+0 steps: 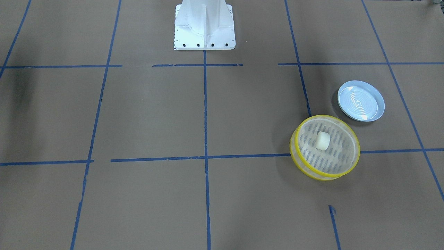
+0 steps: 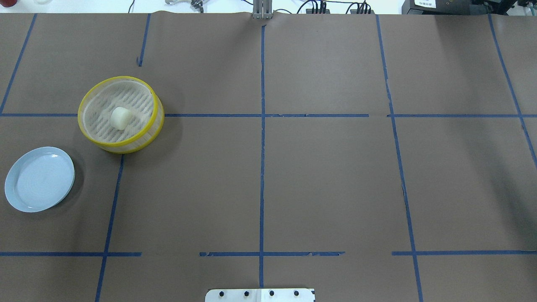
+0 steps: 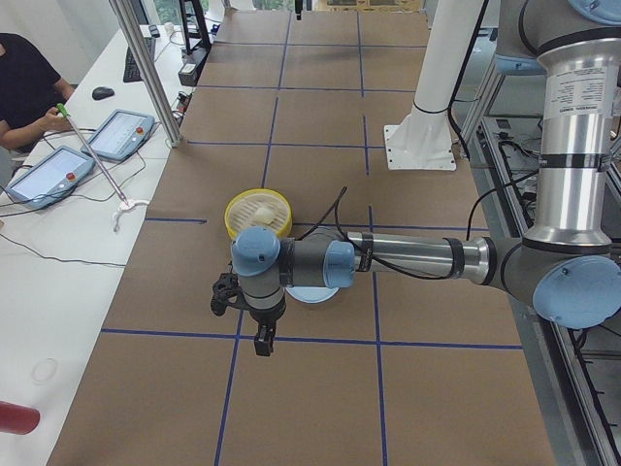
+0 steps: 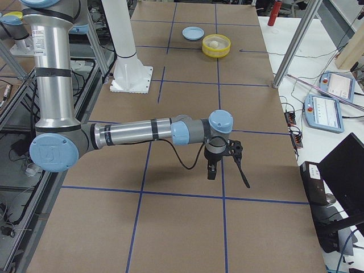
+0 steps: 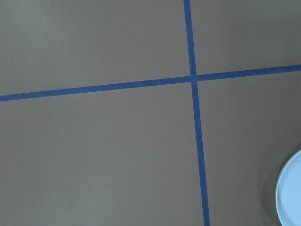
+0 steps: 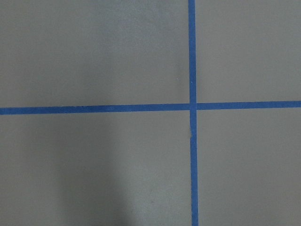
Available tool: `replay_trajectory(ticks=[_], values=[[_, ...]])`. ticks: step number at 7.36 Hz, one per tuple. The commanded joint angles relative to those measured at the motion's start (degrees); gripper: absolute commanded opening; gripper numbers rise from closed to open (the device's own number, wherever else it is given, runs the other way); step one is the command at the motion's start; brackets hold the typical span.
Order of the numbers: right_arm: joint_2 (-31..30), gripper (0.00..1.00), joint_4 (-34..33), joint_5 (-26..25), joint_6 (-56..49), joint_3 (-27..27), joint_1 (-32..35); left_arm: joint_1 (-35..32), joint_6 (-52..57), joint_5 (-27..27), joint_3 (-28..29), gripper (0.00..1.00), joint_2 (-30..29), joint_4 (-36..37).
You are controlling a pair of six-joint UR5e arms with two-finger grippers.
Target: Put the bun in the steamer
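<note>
The cream-white bun (image 1: 322, 140) lies on the slotted floor of the yellow-rimmed steamer (image 1: 292, 150), near its middle. Both also show in the overhead view, the bun (image 2: 119, 118) inside the steamer (image 2: 79, 115), on the robot's left side of the table. My left gripper (image 3: 264, 340) shows only in the exterior left view, hanging low over the table, near side of the steamer (image 3: 234, 219); I cannot tell if it is open. My right gripper (image 4: 211, 170) shows in the exterior right view and at the top edge of the exterior left view, far from the steamer (image 4: 216, 52); I cannot tell its state.
An empty pale blue-white plate (image 1: 360, 100) sits beside the steamer, also in the overhead view (image 2: 40, 179) and at the left wrist view's edge (image 5: 291, 193). A white stand is at the table's edge. Blue tape lines grid the brown surface. An operator (image 3: 19, 78) sits at a side table.
</note>
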Motion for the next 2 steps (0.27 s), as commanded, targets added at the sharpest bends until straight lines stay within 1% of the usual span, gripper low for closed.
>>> replay_trajectory(ticks=[1, 2], values=[[0.0, 1.00, 0.0, 0.0, 0.0, 0.0, 0.0, -0.2, 0.0, 0.0, -0.1, 1.00, 0.1, 0.0], [0.0, 1.00, 0.0, 0.0, 0.0, 0.0, 0.0, -0.2, 0.0, -0.1, -0.1, 1.00, 0.1, 0.0]])
